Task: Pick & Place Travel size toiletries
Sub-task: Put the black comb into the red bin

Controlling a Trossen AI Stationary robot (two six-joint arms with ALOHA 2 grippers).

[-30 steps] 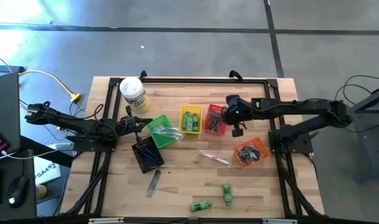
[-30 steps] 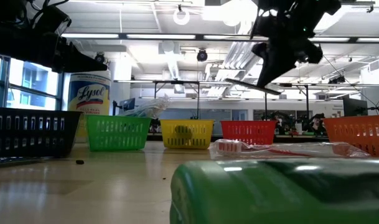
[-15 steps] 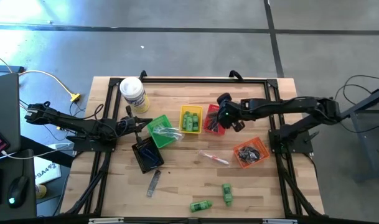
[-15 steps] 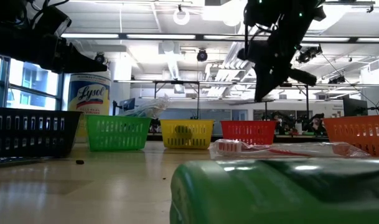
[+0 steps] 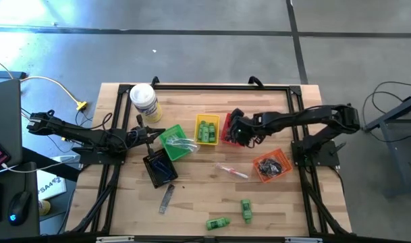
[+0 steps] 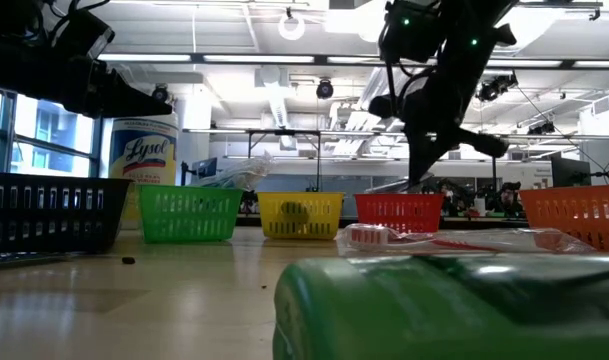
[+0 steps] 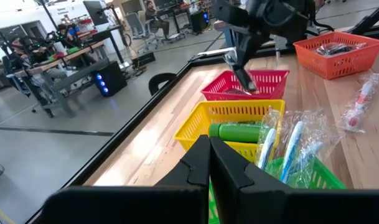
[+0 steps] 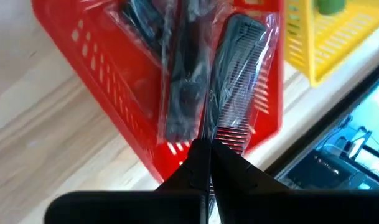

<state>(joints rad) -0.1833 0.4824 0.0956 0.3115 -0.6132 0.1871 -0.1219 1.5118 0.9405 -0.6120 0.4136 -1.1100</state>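
The right gripper [image 8: 205,163] hangs over the small red plastic basket [image 5: 231,131], its fingers pinched narrow on the clear wrapper of a grey plastic comb [image 8: 236,74] whose far end reaches down into that basket; more wrapped dark combs [image 8: 177,68] lie inside it. The left gripper [image 7: 209,163] waits shut at the table's left side by the green basket [image 5: 173,141]; two bright green mini bottles [image 5: 245,209] lie loose on the wooden tabletop [image 5: 205,192] near its front edge.

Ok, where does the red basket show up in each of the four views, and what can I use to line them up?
High view: red basket at table centre, under the right gripper.
Low view: mid-picture, in the row of baskets, below the gripper.
Left wrist view: upper middle, behind the yellow basket.
Right wrist view: fills most of the frame, holding wrapped combs.
Shared landmark: the yellow basket, always right beside it.
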